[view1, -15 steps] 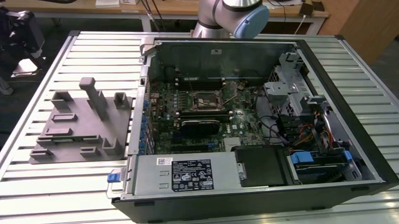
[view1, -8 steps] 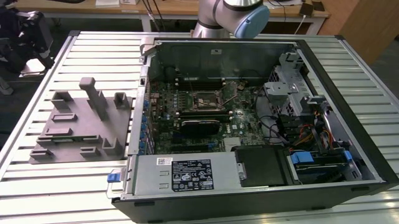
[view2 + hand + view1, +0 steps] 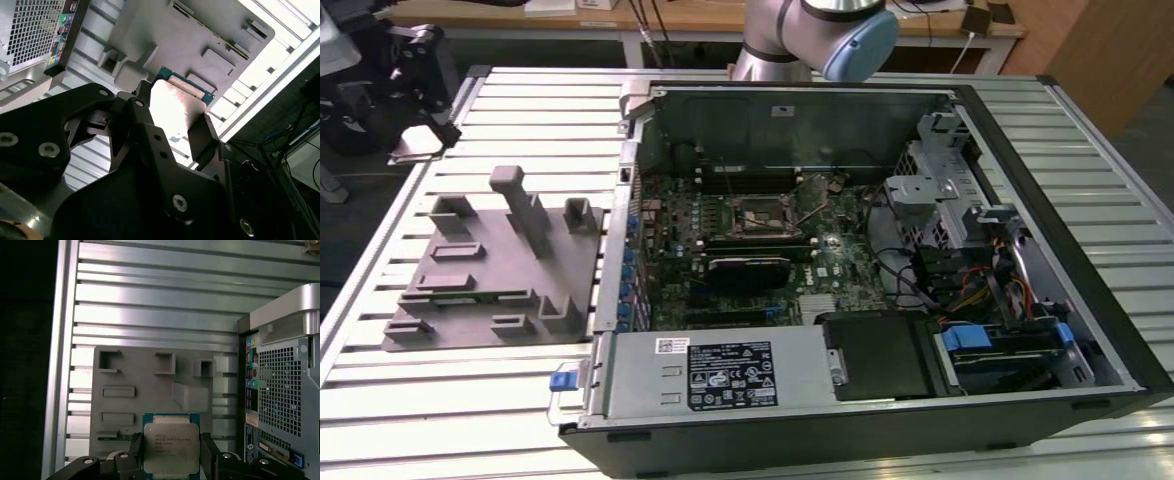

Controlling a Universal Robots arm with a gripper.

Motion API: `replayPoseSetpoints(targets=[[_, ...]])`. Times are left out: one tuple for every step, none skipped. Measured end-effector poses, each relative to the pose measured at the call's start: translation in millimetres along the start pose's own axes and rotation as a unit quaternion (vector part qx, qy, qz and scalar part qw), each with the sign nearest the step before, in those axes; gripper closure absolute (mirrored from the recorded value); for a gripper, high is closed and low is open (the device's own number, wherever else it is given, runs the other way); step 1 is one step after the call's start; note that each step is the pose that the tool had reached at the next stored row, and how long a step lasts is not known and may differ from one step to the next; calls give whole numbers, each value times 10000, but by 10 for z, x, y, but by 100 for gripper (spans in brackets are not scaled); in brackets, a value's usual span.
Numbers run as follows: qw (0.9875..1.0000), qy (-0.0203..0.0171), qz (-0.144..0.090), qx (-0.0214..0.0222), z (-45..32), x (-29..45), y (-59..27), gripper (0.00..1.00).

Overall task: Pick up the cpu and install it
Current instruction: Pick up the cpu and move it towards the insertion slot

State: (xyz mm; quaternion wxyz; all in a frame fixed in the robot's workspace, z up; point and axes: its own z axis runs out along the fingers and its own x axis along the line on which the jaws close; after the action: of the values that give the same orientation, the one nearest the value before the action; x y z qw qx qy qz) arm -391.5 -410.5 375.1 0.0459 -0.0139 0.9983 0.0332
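Cpu (image 3: 170, 447) pinched by its side edges in the tool (image 3: 171, 439), silvery top showing (green rim), over the grey fixture block (image 3: 142, 377) near a worktop (image 3: 150, 305) edge, seemingly not touching it; computer case (image 3: 280, 385) alongside.

the cpu (image 3: 170, 445) is a small flat square chip. its top is a shiny silver plate with tiny dark print, too small to read. a thin blue-green rim goes all around the plate. in the second wrist view the cpu (image 3: 176, 107) shines so bright that its top looks almost white. it sits between the two black fingers (image 3: 136, 447) of the end effector (image 3: 171, 450), with one finger pressed on each side edge. it is up in the air over the grey block (image 3: 150, 390) on the desk (image 3: 150, 300), not touching it.
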Motion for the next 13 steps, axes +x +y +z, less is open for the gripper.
replayPoseSetpoints(targets=[[10000,1,0,0,4,-33,-1,46],[10000,2,0,0,7,-67,-2,46],[10000,3,0,-1,10,-101,-3,46],[10000,5,0,0,13,-136,-4,46],[10000,8,0,0,19,-205,-6,46],[10000,9,1,0,22,-239,-7,46],[10000,13,1,0,29,-316,-10,46],[10000,15,1,-1,33,-357,-11,46],[10000,17,1,-1,37,-397,-12,46],[10000,18,1,-1,40,-437,-13,46],[10000,21,1,0,44,-478,-15,46],[10000,23,2,-1,48,-519,-16,46],[10000,24,2,-1,52,-562,-17,46]])
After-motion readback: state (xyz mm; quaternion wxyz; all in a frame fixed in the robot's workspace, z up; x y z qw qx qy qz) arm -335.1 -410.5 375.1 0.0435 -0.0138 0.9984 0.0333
